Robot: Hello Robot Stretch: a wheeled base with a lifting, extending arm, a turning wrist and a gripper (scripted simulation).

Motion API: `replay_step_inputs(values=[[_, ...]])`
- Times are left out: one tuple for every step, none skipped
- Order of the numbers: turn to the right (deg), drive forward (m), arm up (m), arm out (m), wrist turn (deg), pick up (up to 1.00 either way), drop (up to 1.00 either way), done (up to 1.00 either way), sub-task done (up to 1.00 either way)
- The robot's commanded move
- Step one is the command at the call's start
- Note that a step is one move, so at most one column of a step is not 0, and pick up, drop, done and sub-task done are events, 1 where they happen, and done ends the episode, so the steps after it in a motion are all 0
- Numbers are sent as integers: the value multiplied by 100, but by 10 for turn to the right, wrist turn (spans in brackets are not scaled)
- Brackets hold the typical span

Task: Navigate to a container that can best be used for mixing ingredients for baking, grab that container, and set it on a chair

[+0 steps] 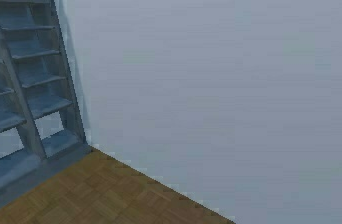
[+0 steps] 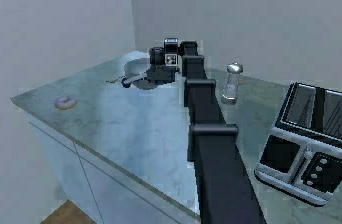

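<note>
Forward, tight against a bare wall (image 1: 219, 90), shelves (image 1: 24, 90) in the corner, only a wedge of wood floor (image 1: 89, 195). Sideways, arm (image 2: 214, 140) out across the surface (image 2: 99, 125); end effector (image 2: 139, 80) at a pale bowl (image 2: 135, 66), contents hidden. Cannot tell whether anything is held. Shaker (image 2: 233, 82) just right of it, toaster (image 2: 307, 140) beyond.

The black square-section arm (image 2: 214, 140) is a long bar built of boxy nested segments, each a little narrower than the one before, with flat faces and hard edges. At its far end sit two small white square markers (image 2: 170, 45) printed with black patterns, and beside them is the dark, thin-fingered tool (image 2: 136, 80).
</note>
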Motion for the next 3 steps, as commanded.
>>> replay_step_inputs(values=[[0, 0, 2, 0, 0, 0, 0, 0, 0], [0, 0, 0, 0, -450, 0, 0, 0, 0], [0, 0, 0, 0, -450, 0, 0, 0, 0]])
